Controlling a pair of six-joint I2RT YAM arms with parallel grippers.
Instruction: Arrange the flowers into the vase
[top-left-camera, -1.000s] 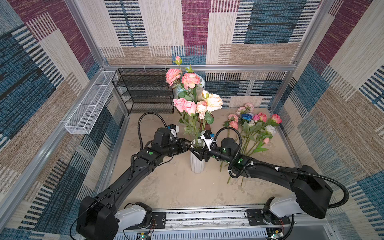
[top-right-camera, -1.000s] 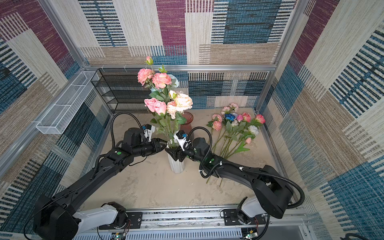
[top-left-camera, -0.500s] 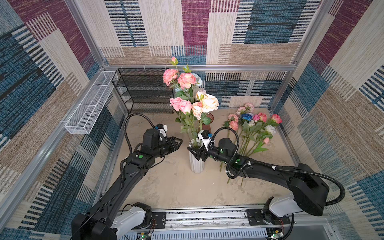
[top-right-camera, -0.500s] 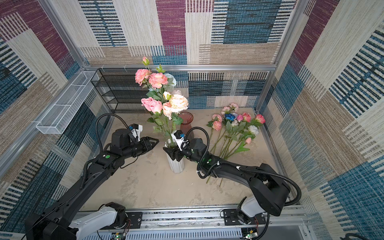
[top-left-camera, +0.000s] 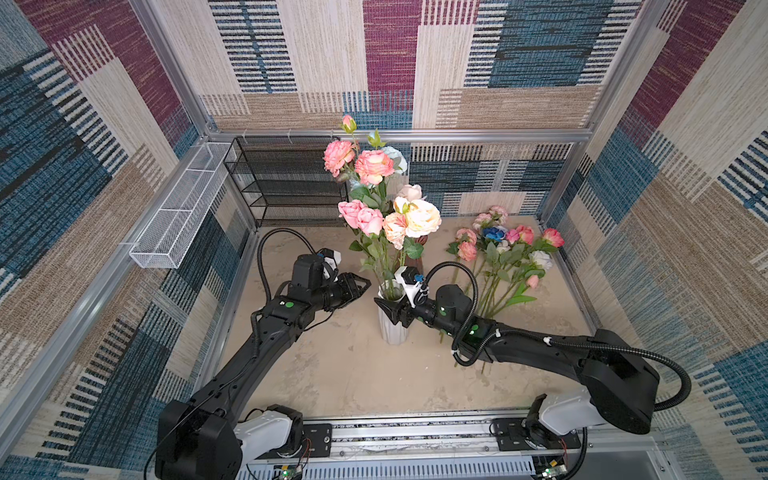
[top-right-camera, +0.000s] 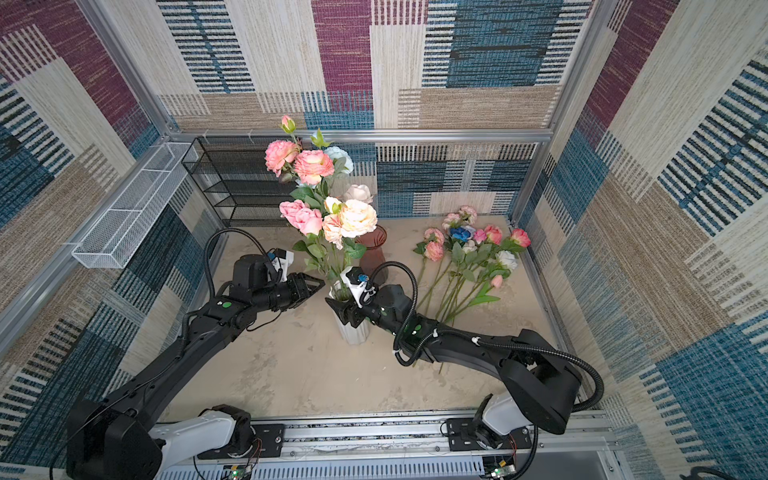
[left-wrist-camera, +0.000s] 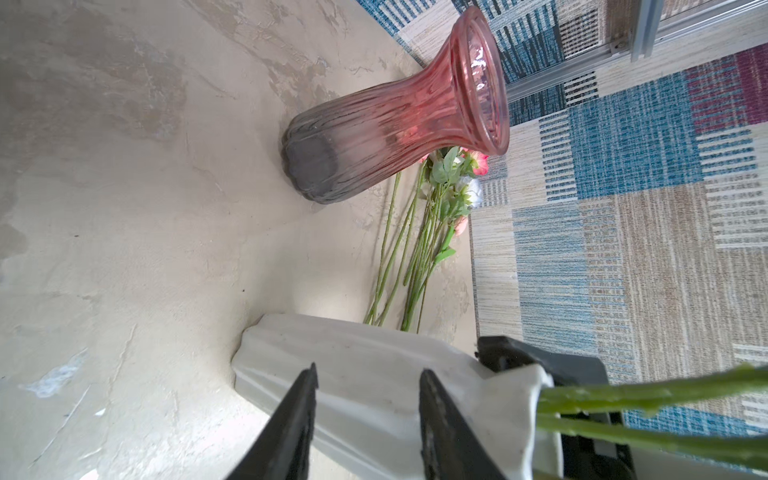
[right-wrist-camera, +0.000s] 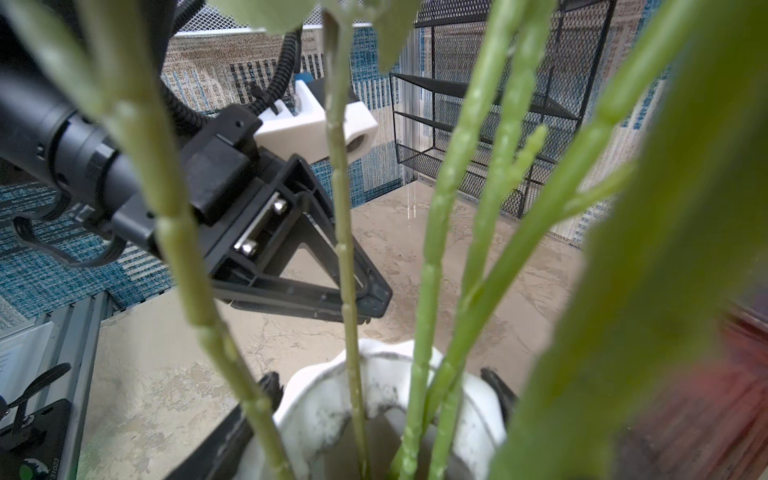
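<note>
The white ribbed vase stands mid-table and holds several flowers with pink, peach and cream heads. Their green stems drop into its mouth. My right gripper is shut on the vase's neck, one finger on each side. My left gripper hangs open and empty just left of the vase, not touching it. More flowers lie loose on the table at the right.
A red-tinted glass vase stands upright just behind the white one. A black mesh shelf sits at the back wall. A white wire basket hangs on the left wall.
My left gripper has drawn back to the left, away from the stems at the vase mouth. The bouquet has leaned slightly left. The right gripper has stayed on the vase.
</note>
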